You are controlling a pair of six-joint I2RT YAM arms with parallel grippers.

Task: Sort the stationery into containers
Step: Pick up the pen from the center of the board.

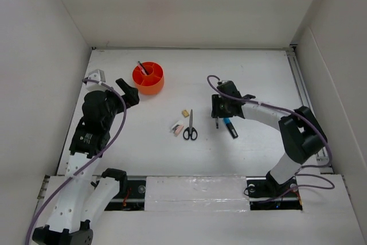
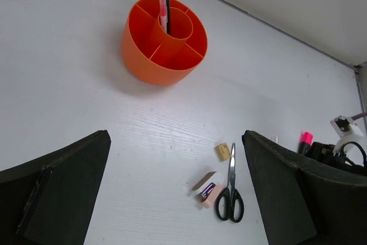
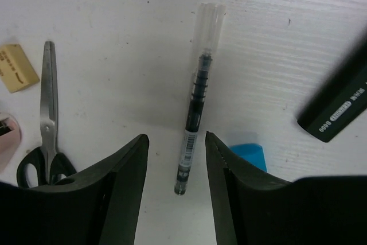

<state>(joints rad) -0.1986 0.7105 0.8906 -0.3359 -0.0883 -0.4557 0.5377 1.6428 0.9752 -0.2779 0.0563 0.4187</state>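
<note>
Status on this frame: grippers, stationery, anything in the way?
Left gripper open, empty, facing orange tub. Right gripper open, fingers straddling slim dark pen on table, not touching. Blue marker cap crowds one finger.

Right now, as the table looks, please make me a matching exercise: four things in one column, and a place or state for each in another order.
Things:
1. scissors
2. orange tub
3. clear-capped pen
4. tan eraser

Places or states:
A. pens stand upright in it
B. lies on the table inside the open right hand
C. black handles, blades shut
D. small block beside steel blade tips

Pairs: 1-C, 2-A, 3-B, 4-D
</note>
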